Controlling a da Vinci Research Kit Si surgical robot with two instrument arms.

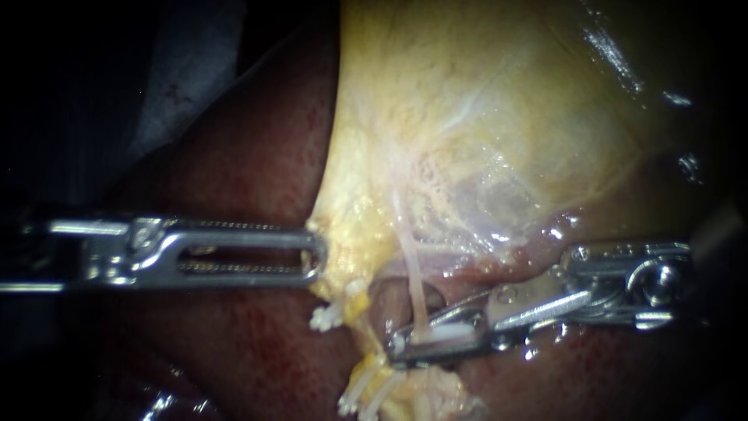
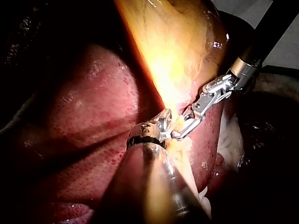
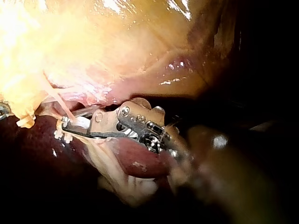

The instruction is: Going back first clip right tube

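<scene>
Right tube (image 1: 413, 273): thin, pale, runs from the underside of the gallbladder (image 1: 467, 117) down toward the near edge, stretched over a dark gap above the liver (image 1: 249, 156). Right instrument (image 1: 436, 341) comes in from the right and low. Its jaws stand narrowly apart and are closed on a white clip (image 1: 448, 333), which sits across the tube's lower end. Whether the clip is fully latched is hard to judge from here, as the jaws cover most of it. Left instrument (image 1: 315, 256) lies level from the left, with its windowed jaws together on the yellow fringe of the gallbladder, pulling it leftward and holding the tube taut. Other white clips (image 1: 327, 316) sit on tissue stubs just left of the tube, near the working jaws. The step in hand is closing the white clip on the tube. To back off well afterwards, open the jaws clear of the clip first, until both sides show a gap. Then draw straight back along the shaft's own line, to the right, with no lift and no twist, since the tube is fine and under tension. The left hold should be steady, neither slackened nor pulled harder. If the clip slides or the tube bows with the jaws, stop and open wider.
</scene>
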